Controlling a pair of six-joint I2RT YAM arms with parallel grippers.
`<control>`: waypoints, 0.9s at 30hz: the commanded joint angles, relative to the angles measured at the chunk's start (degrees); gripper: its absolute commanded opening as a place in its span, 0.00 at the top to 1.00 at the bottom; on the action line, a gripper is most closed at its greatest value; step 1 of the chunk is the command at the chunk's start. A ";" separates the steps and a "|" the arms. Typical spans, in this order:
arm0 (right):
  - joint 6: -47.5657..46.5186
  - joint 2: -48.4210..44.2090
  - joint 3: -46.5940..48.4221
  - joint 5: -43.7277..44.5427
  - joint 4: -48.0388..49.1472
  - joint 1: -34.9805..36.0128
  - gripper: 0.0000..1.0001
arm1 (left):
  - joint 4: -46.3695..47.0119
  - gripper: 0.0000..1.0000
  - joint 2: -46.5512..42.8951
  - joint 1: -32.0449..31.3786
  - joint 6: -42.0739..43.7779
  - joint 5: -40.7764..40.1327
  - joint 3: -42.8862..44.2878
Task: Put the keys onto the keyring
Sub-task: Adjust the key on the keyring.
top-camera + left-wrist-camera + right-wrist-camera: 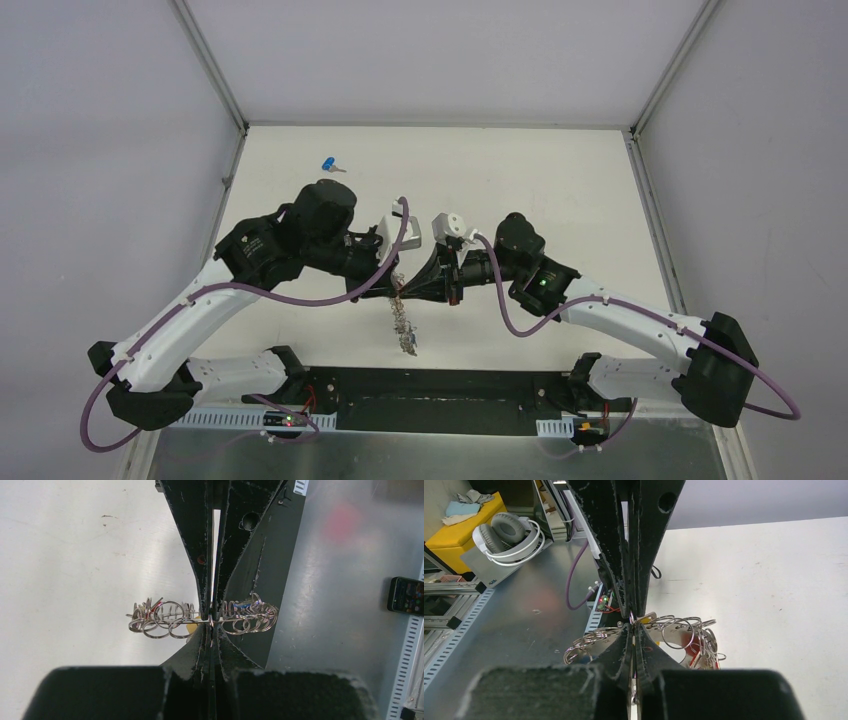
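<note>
The large grey metal keyring, fringed with small silver rings and keys, is held at the middle of the white table, where the 2 arms meet tip to tip. Its bunch trails towards the near edge, and whether the end rests on the table cannot be told. The left gripper is closed, with the ring's thin wire pinched between its tips. The ring is thereby steadied and presented side-on to the other arm. The right gripper is closed too, its tips set against the same stretch of wire. Whether wire or a small key is pinched there cannot be told, though a yellowish piece is seen just beside them. A handover of the keyring from the left gripper to the right is judged to be in hand. 1 small silver key with a blue plastic head lies on the table, well apart at the far side, not yet on the ring
</note>
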 commanded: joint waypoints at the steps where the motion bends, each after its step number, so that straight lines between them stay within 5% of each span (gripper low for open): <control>1: -0.47 -0.94 1.49 0.59 1.55 0.10 1.00 | 4.50 1.00 -1.71 -0.53 -0.48 1.42 -0.07; 7: 0.72 -2.67 0.57 2.39 2.73 0.03 1.00 | 7.24 0.98 -3.25 -0.59 -1.63 1.13 -2.16; 17: 1.76 -4.11 -0.38 4.26 3.62 -0.22 1.00 | 10.90 0.63 -5.77 -0.60 -2.85 0.32 -3.28; 27: 2.71 -5.91 -1.73 4.85 5.43 -0.60 1.00 | 24.01 0.53 -16.26 -0.56 -10.40 -8.51 -14.73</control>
